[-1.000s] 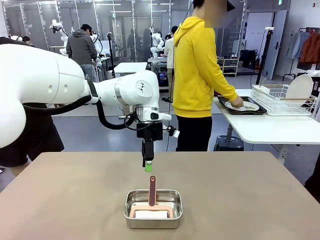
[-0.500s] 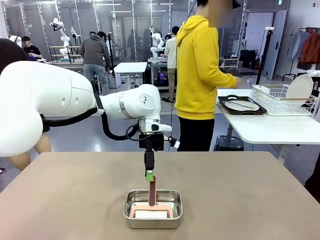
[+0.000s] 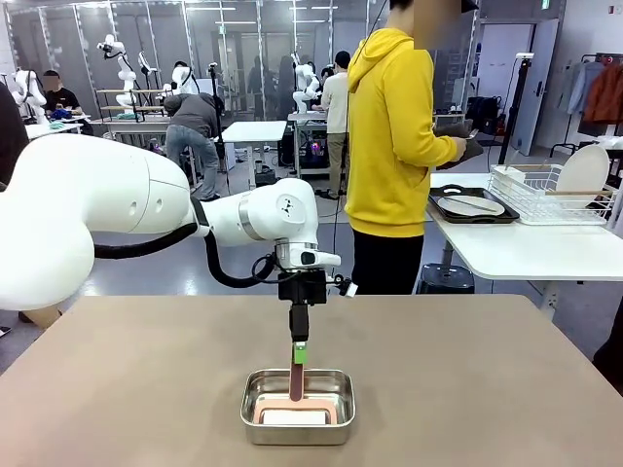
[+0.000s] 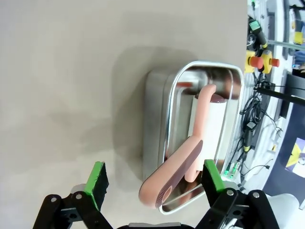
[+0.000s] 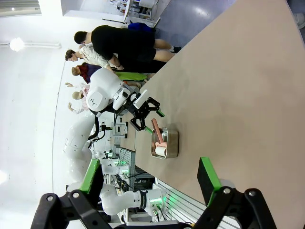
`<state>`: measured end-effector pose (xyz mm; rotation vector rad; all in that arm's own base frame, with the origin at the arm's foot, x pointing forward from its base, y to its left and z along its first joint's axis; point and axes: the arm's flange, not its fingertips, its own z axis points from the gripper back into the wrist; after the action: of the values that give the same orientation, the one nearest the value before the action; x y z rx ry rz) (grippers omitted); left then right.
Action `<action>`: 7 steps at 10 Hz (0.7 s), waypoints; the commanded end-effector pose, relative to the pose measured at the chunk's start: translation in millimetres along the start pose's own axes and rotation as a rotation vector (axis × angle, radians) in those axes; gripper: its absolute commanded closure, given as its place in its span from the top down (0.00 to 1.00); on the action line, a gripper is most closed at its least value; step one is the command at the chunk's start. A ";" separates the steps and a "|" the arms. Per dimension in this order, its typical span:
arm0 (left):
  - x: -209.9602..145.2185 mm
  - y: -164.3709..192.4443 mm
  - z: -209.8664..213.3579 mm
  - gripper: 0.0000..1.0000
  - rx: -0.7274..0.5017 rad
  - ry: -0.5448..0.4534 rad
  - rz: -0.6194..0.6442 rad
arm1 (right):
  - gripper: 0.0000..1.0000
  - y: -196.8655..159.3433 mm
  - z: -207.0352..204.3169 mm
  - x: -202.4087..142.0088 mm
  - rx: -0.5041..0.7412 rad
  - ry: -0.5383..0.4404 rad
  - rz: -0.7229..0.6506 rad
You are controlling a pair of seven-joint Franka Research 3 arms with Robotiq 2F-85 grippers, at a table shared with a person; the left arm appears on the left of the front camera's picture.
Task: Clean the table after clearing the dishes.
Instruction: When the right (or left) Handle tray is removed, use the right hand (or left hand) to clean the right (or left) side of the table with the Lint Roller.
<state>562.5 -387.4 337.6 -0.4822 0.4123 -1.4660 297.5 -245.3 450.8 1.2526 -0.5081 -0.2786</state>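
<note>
Left end effector (image 4: 153,177) open, jaws astride pink handle (image 4: 178,164) in steel pan (image 4: 155,119) on tabletop (image 4: 62,86), right end effector (image 5: 150,177) open, well apart from pan

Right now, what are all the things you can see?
Brownish-taupe rectangular table: one, in front.
Rectangular steel pan: one, silver, table's near middle.
Pink-handled white roller: one, inside the pan.
Dark rectangular tray: one, white side table, far right.
Round white plate: one, on that tray.
White wire rack: one, beside that tray.
Yellow-hoodied person: one, at side table.
Left tool: one, black, open around the roller's handle.
Right tool: one, black, open, facing the table.
</note>
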 end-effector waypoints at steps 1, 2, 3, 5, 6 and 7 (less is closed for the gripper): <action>-1.0 -5.7 1.5 1.00 -0.038 -0.024 -0.017 | 1.00 2.7 -1.0 -1.3 0.018 -0.009 0.004; 0.4 -7.1 1.1 0.62 -0.044 0.001 -0.004 | 1.00 2.7 -1.0 -1.3 0.018 -0.009 0.004; 1.0 -7.2 1.2 0.43 -0.029 0.033 0.022 | 1.00 2.7 -1.0 -1.3 0.018 -0.009 0.004; -0.1 -7.7 3.5 0.00 -0.043 0.041 0.026 | 1.00 2.7 -1.0 -1.3 0.018 -0.009 0.004; -0.4 -8.3 4.1 0.00 -0.044 0.044 0.027 | 1.00 2.7 -1.0 -1.3 0.018 -0.009 0.004; -0.7 -9.3 5.0 0.00 -0.050 0.051 0.027 | 1.00 2.7 -1.0 -1.3 0.018 -0.009 0.004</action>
<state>555.5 -387.8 340.2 -0.4969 0.4644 -1.4578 297.5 -245.3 450.8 1.2526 -0.5081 -0.2786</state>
